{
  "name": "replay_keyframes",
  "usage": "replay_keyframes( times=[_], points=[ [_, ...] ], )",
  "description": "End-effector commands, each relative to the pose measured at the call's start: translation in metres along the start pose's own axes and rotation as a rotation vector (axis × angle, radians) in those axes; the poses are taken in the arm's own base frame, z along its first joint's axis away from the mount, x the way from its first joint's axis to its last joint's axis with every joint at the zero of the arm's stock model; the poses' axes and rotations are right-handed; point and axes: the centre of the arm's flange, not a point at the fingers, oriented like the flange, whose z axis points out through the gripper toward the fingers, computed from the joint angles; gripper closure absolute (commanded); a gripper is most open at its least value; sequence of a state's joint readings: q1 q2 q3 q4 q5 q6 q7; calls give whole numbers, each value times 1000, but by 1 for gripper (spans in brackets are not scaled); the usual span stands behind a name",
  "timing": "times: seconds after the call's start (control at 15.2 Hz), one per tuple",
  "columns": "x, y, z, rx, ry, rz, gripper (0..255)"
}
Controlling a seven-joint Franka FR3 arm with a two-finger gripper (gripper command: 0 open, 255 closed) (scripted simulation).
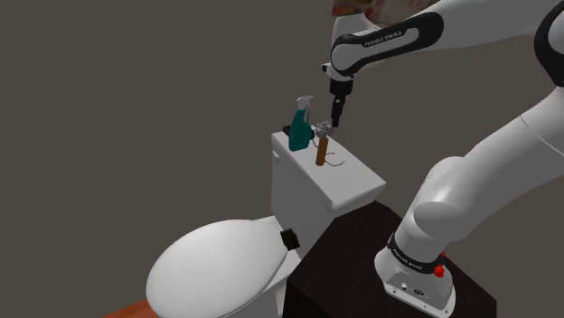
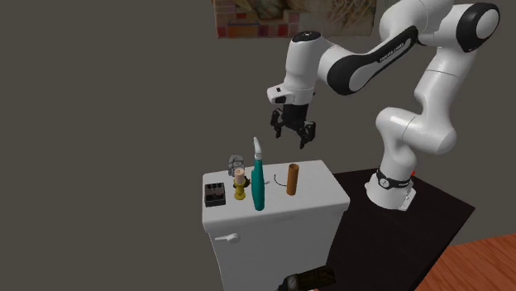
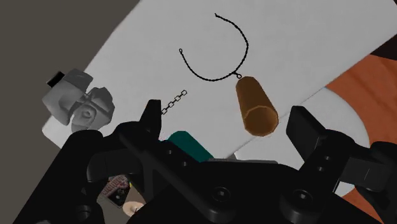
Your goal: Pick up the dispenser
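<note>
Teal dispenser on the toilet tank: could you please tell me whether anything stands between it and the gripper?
Nothing visible does: the open gripper hangs in free air above the teal dispenser. The brown cylinder stands close beside it, apart, so descend carefully.

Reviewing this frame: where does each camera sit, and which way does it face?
Shoulder view: beside and behind the stand, looking down over the toilet tank; the arm's base and links show, with the hand above the tank.
Second exterior view: in front of the tank and raised, facing it; the whole arm shows at that view's right.
Wrist view: on the hand, looking down at the tank's lid; both open fingers show.
Shared: all three show the teal dispenser and the brown cylinder.
</note>
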State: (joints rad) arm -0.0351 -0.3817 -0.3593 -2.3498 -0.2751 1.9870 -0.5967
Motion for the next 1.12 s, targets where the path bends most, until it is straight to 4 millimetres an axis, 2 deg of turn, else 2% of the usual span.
replay_keyframes(
  times=[0.0, 0.46, 0.99, 1.06],
  points=[
    [7, 20, 15, -11, 1, -33, 0],
    [38, 88, 63, -41, 2, -139, 0],
    [83, 162, 116, -75, 4, -260, 0],
    [84, 164, 118, -76, 4, -264, 0]
  ],
)
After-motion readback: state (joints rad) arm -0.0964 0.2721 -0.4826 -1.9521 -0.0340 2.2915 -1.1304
